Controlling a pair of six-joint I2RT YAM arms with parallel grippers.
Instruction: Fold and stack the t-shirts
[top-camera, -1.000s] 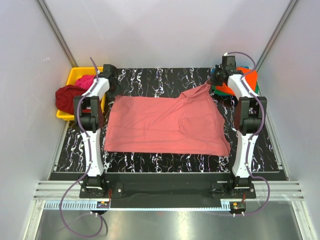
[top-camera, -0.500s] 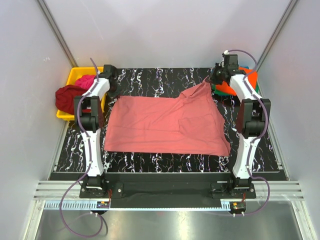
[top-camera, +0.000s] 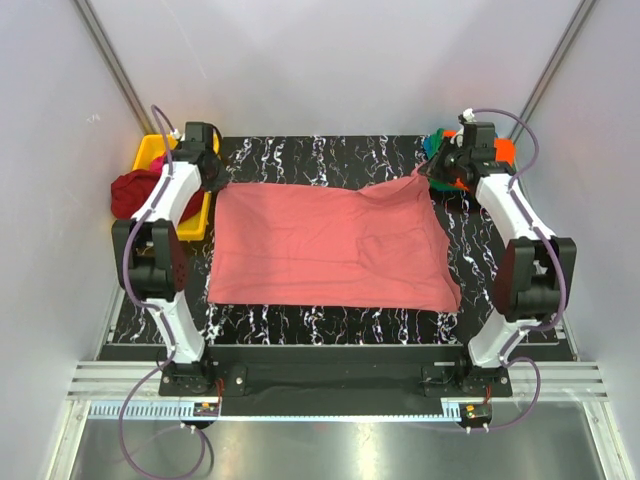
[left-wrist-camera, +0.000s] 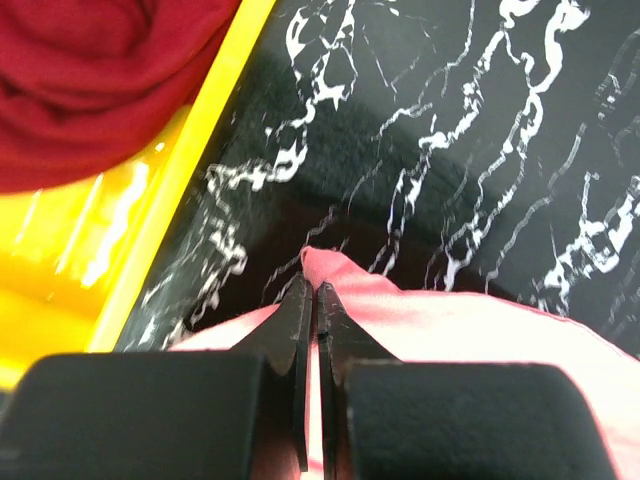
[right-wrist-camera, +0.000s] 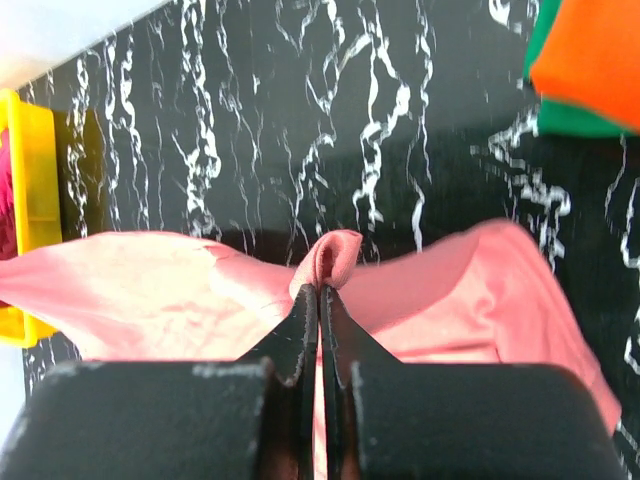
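The pink shirt (top-camera: 330, 255) lies spread mid-table. My left gripper (left-wrist-camera: 312, 290) is pinched shut on its far corner at ten o'clock and my right gripper (right-wrist-camera: 320, 292) on the one at two, likely to fold it toward me. Beyond, my arms partly hide the dark red shirt (top-camera: 128, 192) and the orange shirt (top-camera: 499, 152).

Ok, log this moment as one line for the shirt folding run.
stage: far corners gripped | left gripper: shut on salmon-pink t-shirt, far-left corner | right gripper: shut on far-right corner, slightly raised | t-shirt: otherwise spread out
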